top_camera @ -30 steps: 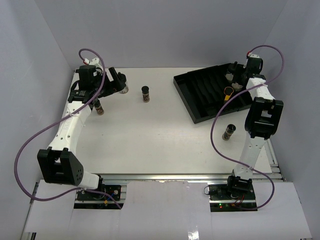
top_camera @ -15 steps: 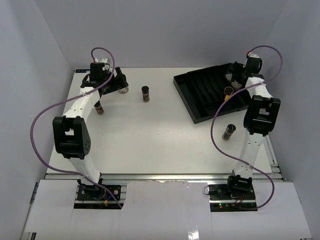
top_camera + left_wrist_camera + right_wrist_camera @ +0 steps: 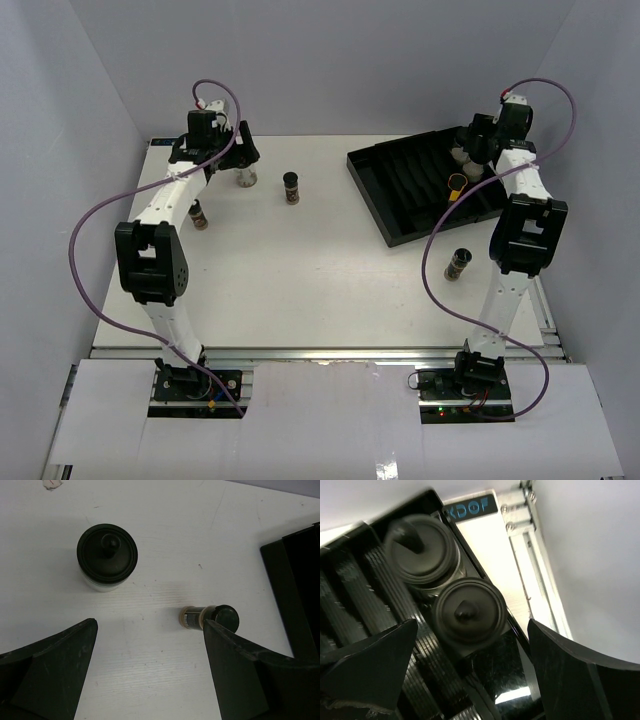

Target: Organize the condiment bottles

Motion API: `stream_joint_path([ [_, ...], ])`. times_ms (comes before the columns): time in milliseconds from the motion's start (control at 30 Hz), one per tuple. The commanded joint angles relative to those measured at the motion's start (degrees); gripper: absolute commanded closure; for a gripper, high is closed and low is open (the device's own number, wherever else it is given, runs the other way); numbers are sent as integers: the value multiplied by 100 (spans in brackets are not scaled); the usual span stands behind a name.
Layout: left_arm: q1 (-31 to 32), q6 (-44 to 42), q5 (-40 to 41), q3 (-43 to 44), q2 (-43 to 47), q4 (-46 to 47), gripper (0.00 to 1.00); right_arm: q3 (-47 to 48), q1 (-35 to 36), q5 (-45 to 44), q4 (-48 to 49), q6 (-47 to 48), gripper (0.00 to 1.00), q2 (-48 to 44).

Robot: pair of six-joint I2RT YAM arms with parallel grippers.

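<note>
Over the black tray's (image 3: 350, 595) corner, my right end effector (image 3: 471, 630) hangs spread, one bottle (image 3: 467, 602) just beside a second bottle (image 3: 422, 550) in the end slot. Far left on the worktop (image 3: 165, 530), my left end effector (image 3: 149, 625) is spread too, an upright bottle (image 3: 107, 557) just ahead of its fingers.

Tray (image 3: 400, 185) far right, jars (image 3: 469, 611) inside; other jars (image 3: 291, 187) on table (image 3: 320, 280).
</note>
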State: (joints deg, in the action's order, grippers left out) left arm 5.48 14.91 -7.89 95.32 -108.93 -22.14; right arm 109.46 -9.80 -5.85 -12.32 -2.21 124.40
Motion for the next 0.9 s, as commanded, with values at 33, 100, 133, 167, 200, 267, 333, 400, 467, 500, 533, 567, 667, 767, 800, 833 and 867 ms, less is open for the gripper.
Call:
stream_joint_path([
  [33,24,-252,185,410,-296,34,2,-536,-47,217,415,-382,2,-1164],
  [100,32,-245,298,654,-458,-99,2,-781,-46,395,570,-506,2,-1370],
  [133,33,-255,345,705,-530,-105,2,-845,-36,461,600,-540,2,-1441],
  [167,33,-271,366,742,-611,-94,2,-877,-20,504,605,-566,2,-1510],
  [200,33,-286,360,767,-709,-57,2,-881,-2,588,594,-578,2,-1552],
  [267,33,-301,321,812,-894,32,2,-801,45,746,488,-562,2,-1583],
  [333,38,-301,325,871,-1044,112,2,-729,112,766,353,-483,2,-1628],
  [400,51,-321,365,921,-1230,243,2,-806,186,758,344,-350,2,-1733],
  [467,60,-376,487,1020,-1349,311,2,-1021,235,741,471,-263,2,-1922],
  [500,68,-383,579,1061,-1457,346,2,-1080,251,723,503,-208,2,-2000],
  [533,68,-378,602,1105,-1490,412,2,-1135,251,690,520,-175,2,-2022],
  [567,70,-366,604,1128,-1541,490,2,-1196,260,647,528,-141,2,-2064],
  [667,84,-333,593,1122,-1716,769,2,-1542,335,307,585,-60,2,-2283],
  [767,103,-360,736,1226,-1854,878,3,-2109,374,254,959,-101,2,-2560],
  [800,103,-378,803,1253,-1906,909,3,-2238,376,259,1096,-125,2,-2614],
  [833,103,-392,932,1260,-1954,929,4,-2428,382,259,1158,-138,2,-2689],
  [867,110,-428,975,1275,-1971,966,4,-2532,383,245,1442,-146,2,-2722],
])
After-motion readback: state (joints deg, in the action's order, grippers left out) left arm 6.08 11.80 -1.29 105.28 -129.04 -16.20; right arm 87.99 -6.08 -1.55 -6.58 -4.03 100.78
